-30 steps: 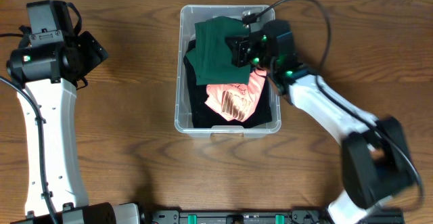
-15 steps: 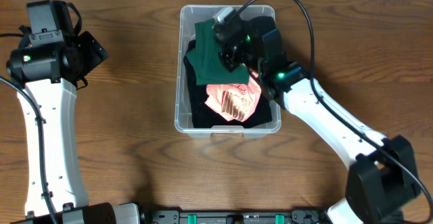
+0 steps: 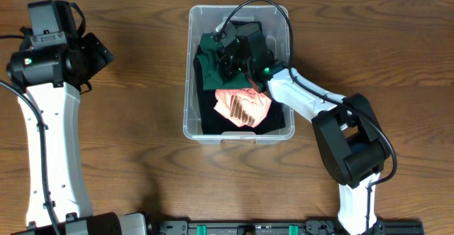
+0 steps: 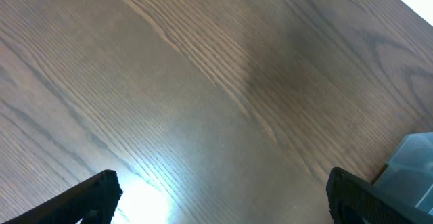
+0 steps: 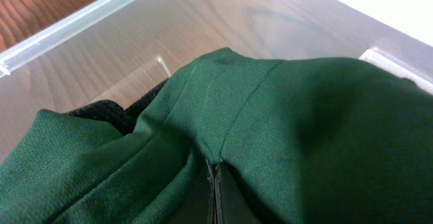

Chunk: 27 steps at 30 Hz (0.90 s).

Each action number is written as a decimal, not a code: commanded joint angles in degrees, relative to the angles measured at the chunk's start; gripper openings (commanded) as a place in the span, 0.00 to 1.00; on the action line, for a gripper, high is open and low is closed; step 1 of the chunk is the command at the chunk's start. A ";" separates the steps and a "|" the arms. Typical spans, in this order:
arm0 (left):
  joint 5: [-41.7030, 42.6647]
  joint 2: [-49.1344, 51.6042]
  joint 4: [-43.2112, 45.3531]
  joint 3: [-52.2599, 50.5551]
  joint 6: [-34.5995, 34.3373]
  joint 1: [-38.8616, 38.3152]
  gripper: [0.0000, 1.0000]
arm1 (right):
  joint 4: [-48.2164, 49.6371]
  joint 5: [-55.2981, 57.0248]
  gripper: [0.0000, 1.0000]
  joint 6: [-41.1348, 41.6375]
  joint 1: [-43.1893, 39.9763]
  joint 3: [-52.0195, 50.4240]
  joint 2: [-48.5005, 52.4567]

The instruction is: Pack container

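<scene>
The clear plastic container stands at the top middle of the table and holds a dark green cloth, a black cloth and a pink patterned cloth. My right gripper is inside the container, shut on the green cloth, which bunches up from the closed fingers. The container's wall shows behind the cloth. My left gripper is open and empty over bare wood at the far left, and a corner of the container shows at its right.
The left arm stands along the table's left side. The right arm reaches over the container's right rim, with a black cable looping above it. The table is dark wood.
My right gripper has moved left and down into the container, dragging the green cloth into a tighter bunch. The left arm has not moved.
</scene>
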 commanded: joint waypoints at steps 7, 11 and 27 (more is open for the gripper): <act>-0.48 -0.02 0.02 0.28 0.96 0.20 0.98 | -9.44 0.81 0.01 1.55 -2.10 -0.24 -3.61; -0.48 -0.02 0.02 0.28 0.96 0.20 0.98 | -9.55 0.81 0.01 1.57 -5.18 -0.24 -13.00; -0.48 -0.02 0.02 0.28 0.96 0.20 0.98 | -23.06 0.83 0.99 1.77 -19.80 -0.24 -40.70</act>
